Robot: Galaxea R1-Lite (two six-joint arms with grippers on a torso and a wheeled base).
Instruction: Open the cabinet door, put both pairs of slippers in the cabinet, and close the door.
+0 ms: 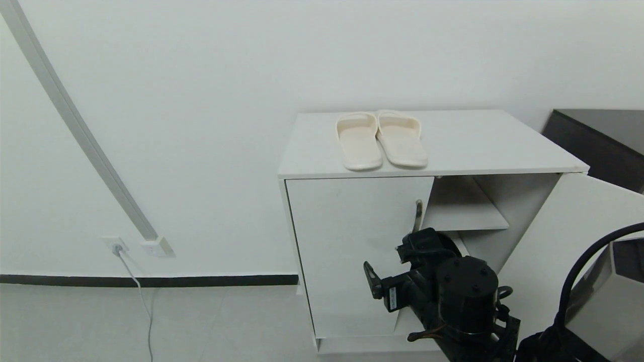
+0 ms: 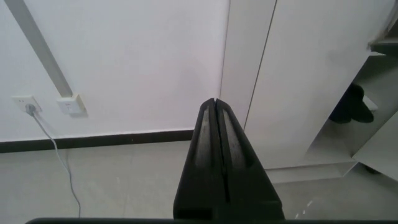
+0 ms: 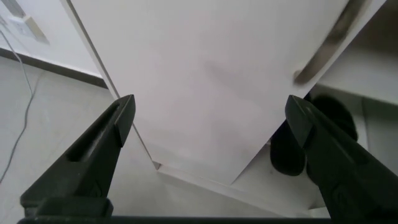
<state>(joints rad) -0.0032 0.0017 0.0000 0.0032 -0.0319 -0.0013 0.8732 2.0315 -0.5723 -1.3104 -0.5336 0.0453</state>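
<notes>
Right hand [image 3: 211,102] spread | cabinet [image 1: 478,141] door [image 1: 568,226] open | dark slippers [image 2: 351,106] inside

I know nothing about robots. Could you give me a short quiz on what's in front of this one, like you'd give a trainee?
1. True or false: the pair of cream rubber slippers lies inside the white wooden cabinet.
2. Which cabinet door stands open? A: the left door. B: the right door. C: both.
3. Fill in: the left gripper is shut; the right gripper is ___.

Key: 1 false, they lie on its top; 2 B; 3 open.
</notes>
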